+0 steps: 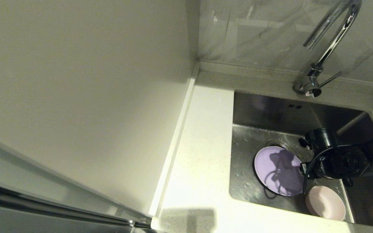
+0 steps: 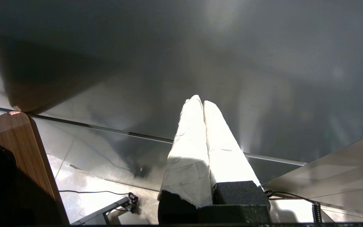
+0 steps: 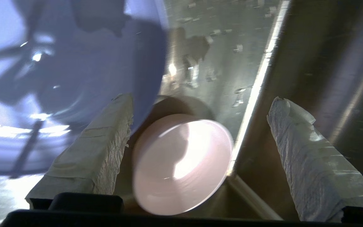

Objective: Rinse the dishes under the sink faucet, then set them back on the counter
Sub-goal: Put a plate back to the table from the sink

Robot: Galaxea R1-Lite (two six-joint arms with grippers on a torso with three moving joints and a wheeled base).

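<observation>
Two dishes lie in the sink [image 1: 270,106]: a lavender plate [image 1: 277,171] flat on the bottom and a pale pink bowl [image 1: 325,203] upright in the near corner. My right arm's wrist [image 1: 335,158] hangs over the basin between them. In the right wrist view the right gripper [image 3: 200,99] is open wide, above the bowl [image 3: 181,164] and holding nothing, with one finger over the plate's [image 3: 74,63] rim. The chrome faucet [image 1: 332,38] arches behind the sink; no water shows. My left gripper [image 2: 202,101] is shut and empty, away from the sink.
The white counter [image 1: 202,145] runs along the sink's left side, bounded by a raised edge strip [image 1: 176,139] and a pale wall. The plate partly covers the drain strainer [image 1: 275,143]. Water drops dot the sink floor. The faucet lever [image 1: 330,79] sticks out to the right.
</observation>
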